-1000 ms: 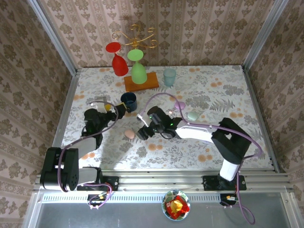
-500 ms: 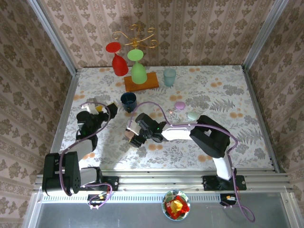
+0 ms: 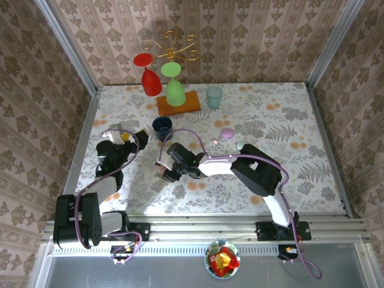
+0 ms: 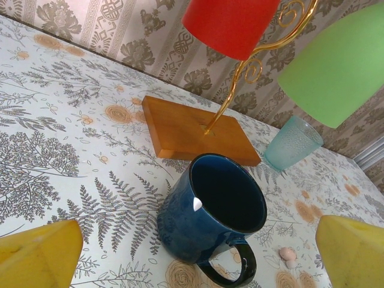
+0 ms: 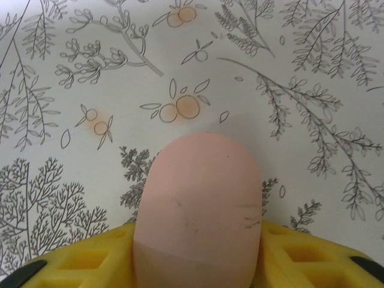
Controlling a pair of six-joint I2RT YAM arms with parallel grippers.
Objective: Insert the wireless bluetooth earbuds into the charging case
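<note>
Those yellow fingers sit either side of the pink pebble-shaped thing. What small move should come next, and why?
Probably squeeze the right gripper firmly onto the pink case. The case lies on the table between both yellow fingers, which hug its sides, but a firm pinch isn't clear; lifting before that might drop it.

Blue mug (image 4: 180, 225), wooden stand (image 4: 192, 129) ahead; open tablecloth (image 3: 288, 120) rightward.

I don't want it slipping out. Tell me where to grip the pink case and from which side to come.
Pinch the pink case across its narrow width, on the two long flanks, coming down from above. It lies flat, a smooth rounded pebble; fingers on its domed ends would likely slide off.
</note>
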